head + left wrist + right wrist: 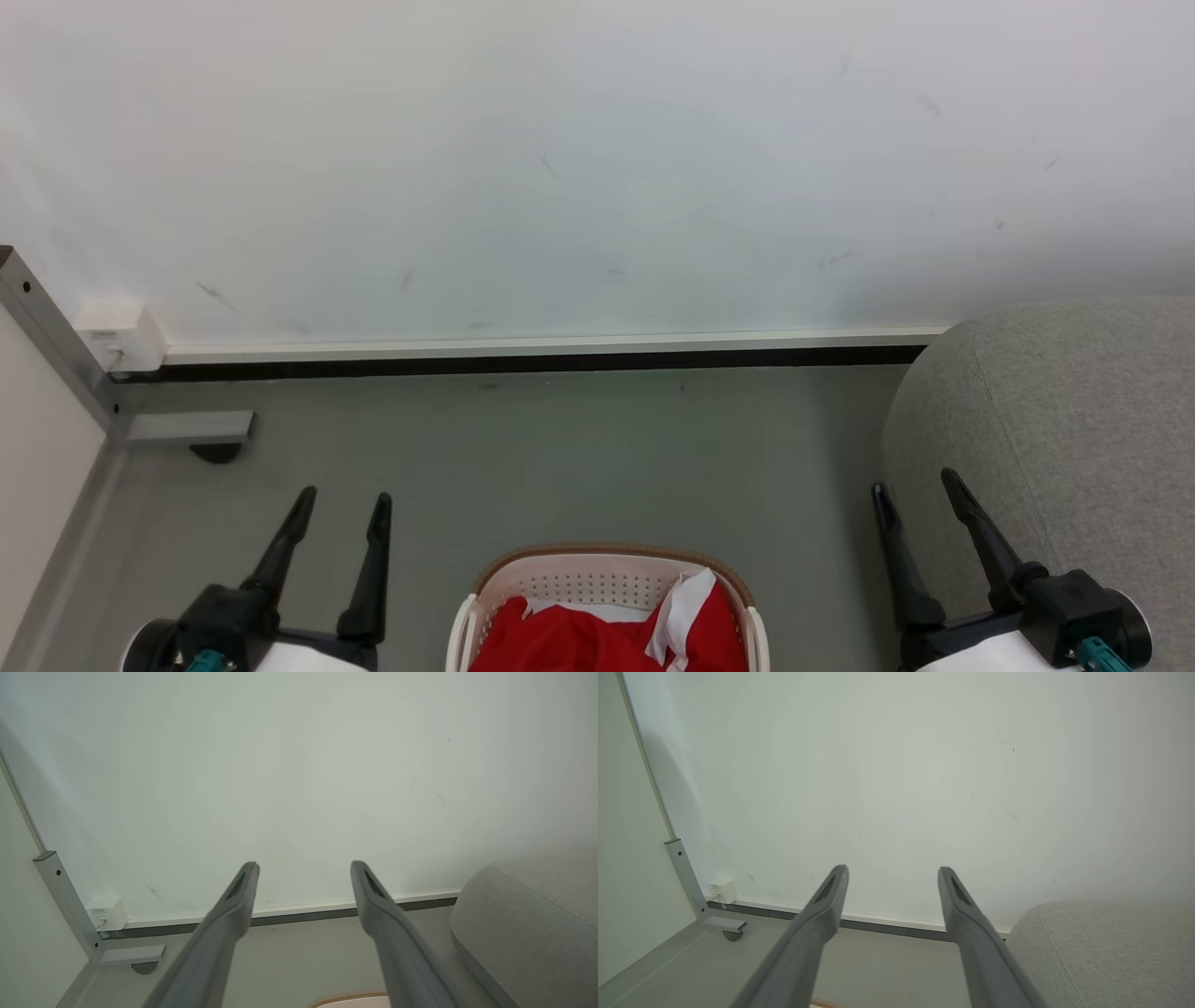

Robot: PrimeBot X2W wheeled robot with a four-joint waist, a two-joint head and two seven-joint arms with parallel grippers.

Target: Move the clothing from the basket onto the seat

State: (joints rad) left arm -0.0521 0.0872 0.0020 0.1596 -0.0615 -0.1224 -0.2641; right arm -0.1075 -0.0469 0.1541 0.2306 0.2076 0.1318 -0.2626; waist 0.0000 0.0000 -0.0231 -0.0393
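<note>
Pre-pick: red clothing (pixel 579 639) in basket (pixel 607 553), untouched.
Left gripper (pixel 344 495) and right gripper (pixel 913 481) hover either side of the basket, fingers spread, holding nothing. Seat (pixel 1074 420) is just beside the right gripper. Risks: fingers snag the basket's perforated wall, or grab several garments at once, so trailing fabric drops short of the seat's rounded edge. Open floor (pixel 560 448) ahead up to the wall (pixel 560 187); little room on the right.
</note>
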